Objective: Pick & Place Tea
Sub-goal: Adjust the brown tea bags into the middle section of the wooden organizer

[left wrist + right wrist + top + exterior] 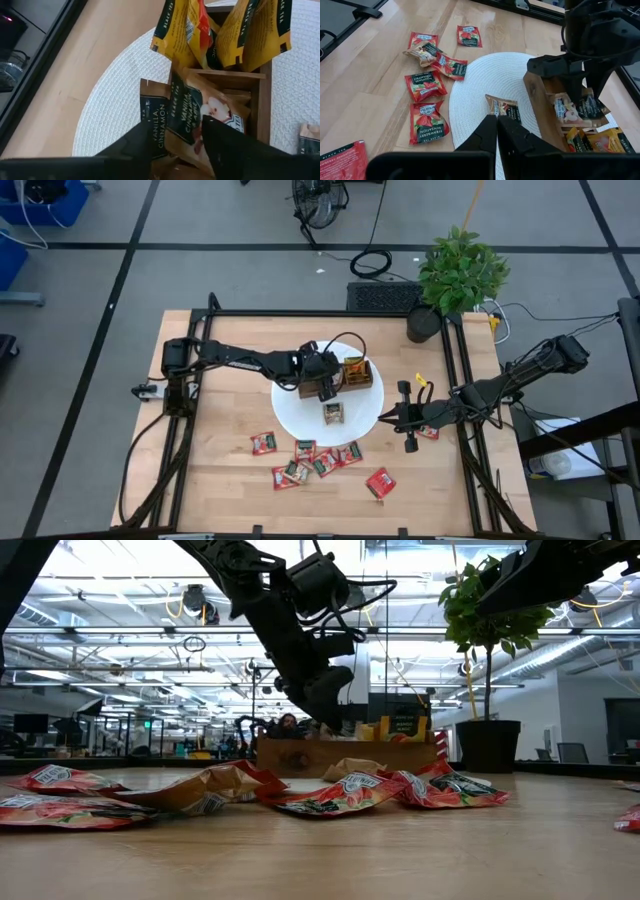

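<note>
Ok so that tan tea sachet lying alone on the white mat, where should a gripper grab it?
The tan sachet lies flat and clear of the wooden tray. Probably best to come straight down from above and pinch across one free edge, since nothing overlaps it and the white mat is bare around it.

White round mat [292,412], wooden tray [361,380], potted plant [455,275]

On the tan sachet [187,117] standing in the wooden tray [262,107] we read "BLACK TEA" and "VANILLA CINNAMON"; the tan sachet beside it [152,122] repeats "VANILLA CINNAMON". The yellow sachets [172,30] in the next compartment carry "BLACK TEA" along an edge. On a red sachet [342,157] lying on the desk [365,75] we read "STRAWBERRY SENSATION". Smaller print on the other red sachets is illegible to us.
</note>
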